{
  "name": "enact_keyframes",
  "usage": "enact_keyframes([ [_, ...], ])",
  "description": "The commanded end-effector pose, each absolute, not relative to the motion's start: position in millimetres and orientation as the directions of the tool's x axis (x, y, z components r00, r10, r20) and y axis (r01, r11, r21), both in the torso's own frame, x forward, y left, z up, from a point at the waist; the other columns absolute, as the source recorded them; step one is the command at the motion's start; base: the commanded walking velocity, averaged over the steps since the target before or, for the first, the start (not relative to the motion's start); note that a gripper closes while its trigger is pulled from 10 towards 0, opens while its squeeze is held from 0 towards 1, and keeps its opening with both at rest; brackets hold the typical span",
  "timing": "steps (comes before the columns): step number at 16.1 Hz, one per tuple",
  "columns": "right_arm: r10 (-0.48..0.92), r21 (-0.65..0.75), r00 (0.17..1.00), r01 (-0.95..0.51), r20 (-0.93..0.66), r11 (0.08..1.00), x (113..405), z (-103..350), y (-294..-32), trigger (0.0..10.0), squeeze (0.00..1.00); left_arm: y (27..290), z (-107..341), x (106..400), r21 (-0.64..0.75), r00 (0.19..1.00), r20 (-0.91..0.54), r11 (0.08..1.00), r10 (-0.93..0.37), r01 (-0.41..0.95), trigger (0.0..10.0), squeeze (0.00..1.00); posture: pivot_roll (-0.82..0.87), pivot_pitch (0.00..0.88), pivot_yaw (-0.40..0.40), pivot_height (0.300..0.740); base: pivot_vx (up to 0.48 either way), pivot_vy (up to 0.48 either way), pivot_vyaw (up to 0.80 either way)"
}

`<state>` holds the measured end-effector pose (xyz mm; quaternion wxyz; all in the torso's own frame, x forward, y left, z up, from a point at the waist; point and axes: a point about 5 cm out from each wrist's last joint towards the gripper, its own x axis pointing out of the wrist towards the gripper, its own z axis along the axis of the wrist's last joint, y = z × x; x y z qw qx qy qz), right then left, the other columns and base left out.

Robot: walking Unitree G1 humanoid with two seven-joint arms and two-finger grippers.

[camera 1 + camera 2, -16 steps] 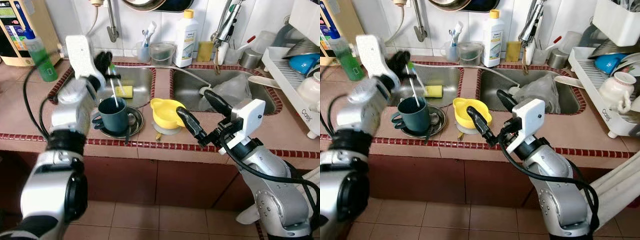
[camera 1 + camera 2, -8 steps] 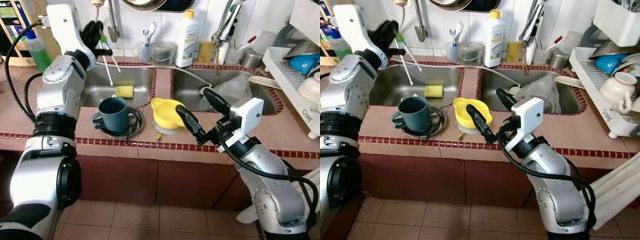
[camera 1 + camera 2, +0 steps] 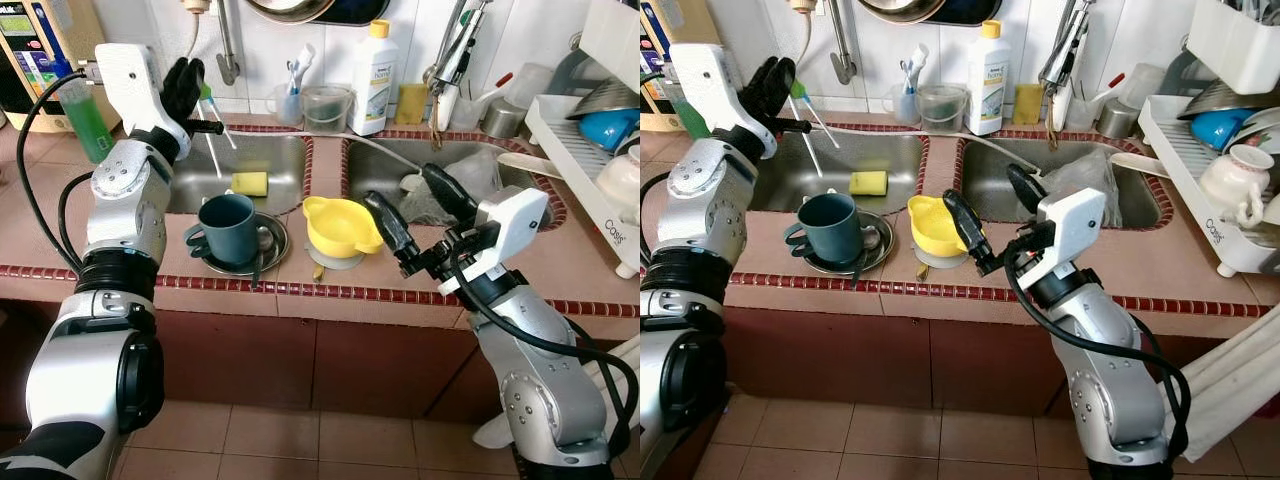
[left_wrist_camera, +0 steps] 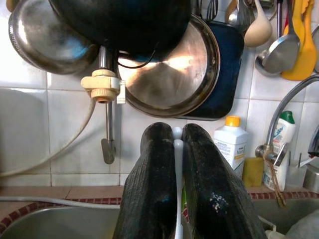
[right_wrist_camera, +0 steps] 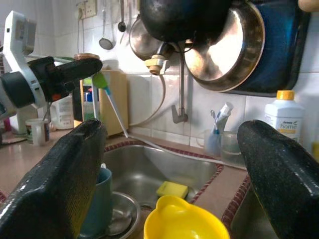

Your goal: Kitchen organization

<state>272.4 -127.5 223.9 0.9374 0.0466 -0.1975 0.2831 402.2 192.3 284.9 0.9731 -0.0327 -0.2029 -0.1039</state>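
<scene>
Toothbrush [image 3: 217, 127]: white handle, green at the top end, held up in the air over the left sink, tilted, its lower end hanging above the basin.
Left gripper [image 3: 196, 100]: raised over the back left corner of the left sink [image 3: 280, 165], black fingers [image 4: 159, 179] pressed together with the white handle pinched between them; the wrist view shows the handle as a thin white strip in the seam.
Mug [image 3: 226, 229]: dark teal, upright on a steel plate [image 3: 272, 243] at the counter's front edge, just in front of the left sink; a spoon lies on the plate beside it.
Sponge [image 3: 249, 183]: yellow, lying in the left sink, behind the mug.
Yellow bowl [image 3: 340, 225]: on the counter strip between the two sinks, near the front edge, sitting on a pale lid.
Right gripper [image 3: 418, 208]: hovering just right of the yellow bowl, fingers spread wide apart, nothing between them; one finger reaches toward the bowl's rim, the other lies over the right sink's front edge.
Right sink [image 3: 520, 200]: holds a clear crumpled bag.
Back edge of counter: cup with toothbrushes [image 3: 290, 100], clear tub, white bottle [image 3: 372, 80] with yellow cap, yellow sponge by the tap.
Left end: green bottle [image 3: 88, 120].
Right end: white dish rack [image 3: 590, 190] with bowls and a cup.
Wall: pans [image 4: 169, 69] hanging above.
</scene>
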Motion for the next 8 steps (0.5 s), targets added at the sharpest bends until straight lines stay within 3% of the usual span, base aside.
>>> enact_keyframes([
  [1, 0.502, -0.037, 0.750, -0.541, 0.431, 0.840, 271.4, 233.4, -131.1, 10.0, 0.00, 195.8, 287.0, 401.9, -0.019, 0.891, 0.412, 0.976, -0.191, 0.218, 10.0, 0.00, -0.07, 0.019, 0.037, 0.740, 0.000, 0.000, 0.00],
  [8, 0.506, -0.044, 0.750, -0.541, 0.425, 0.840, 271.4, 234.0, -133.1, 10.0, 0.00, 197.3, 282.9, 402.0, -0.030, 0.891, 0.412, 0.974, -0.191, 0.223, 10.0, 0.00, -0.06, 0.029, 0.031, 0.740, 0.368, 0.000, 0.00],
])
